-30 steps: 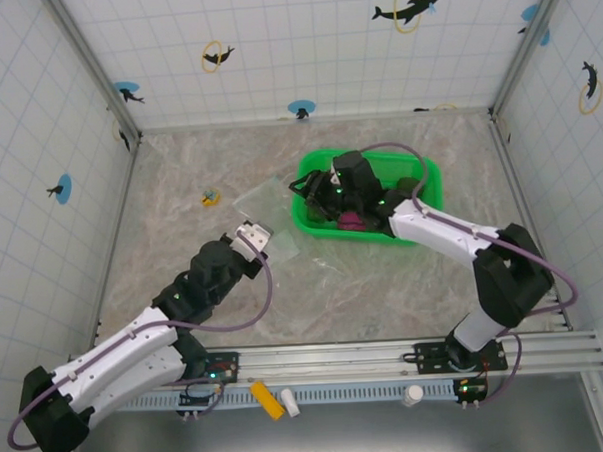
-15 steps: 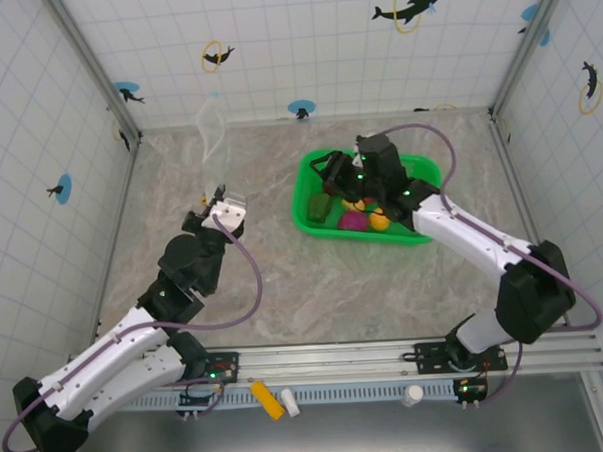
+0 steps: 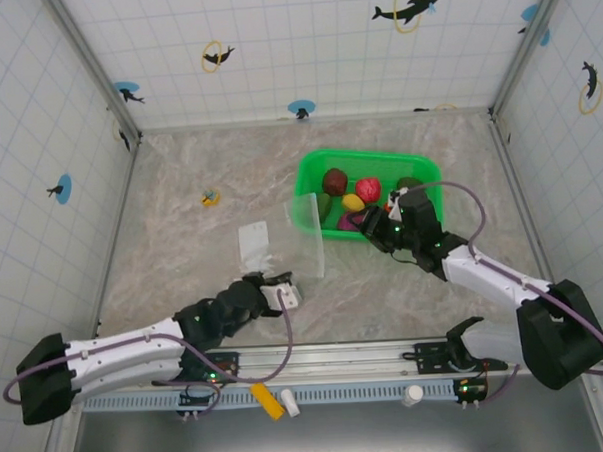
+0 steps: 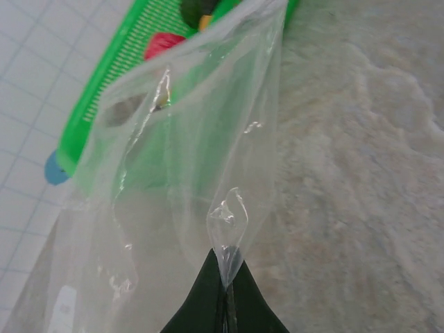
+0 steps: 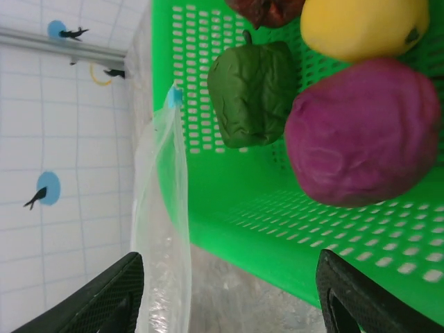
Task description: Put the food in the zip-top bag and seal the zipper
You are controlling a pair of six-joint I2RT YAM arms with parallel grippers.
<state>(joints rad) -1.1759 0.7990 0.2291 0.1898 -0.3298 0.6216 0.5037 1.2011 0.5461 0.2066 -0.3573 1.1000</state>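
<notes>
The top external camera looked steeply down from above and behind the near edge of the marble table (image 3: 181, 221), far enough off to take in its whole surface and the tiled walls (image 3: 304, 46). The left wrist camera sat close behind the left gripper (image 4: 224, 276), facing low across the table through the clear bag (image 4: 201, 139) toward the green basket (image 4: 97, 104); the film blurred things, so its exact tilt was hard to judge. The right wrist camera hung very near the basket's corner, rolled sideways, looking into it. All three views shared basket and bag.
</notes>
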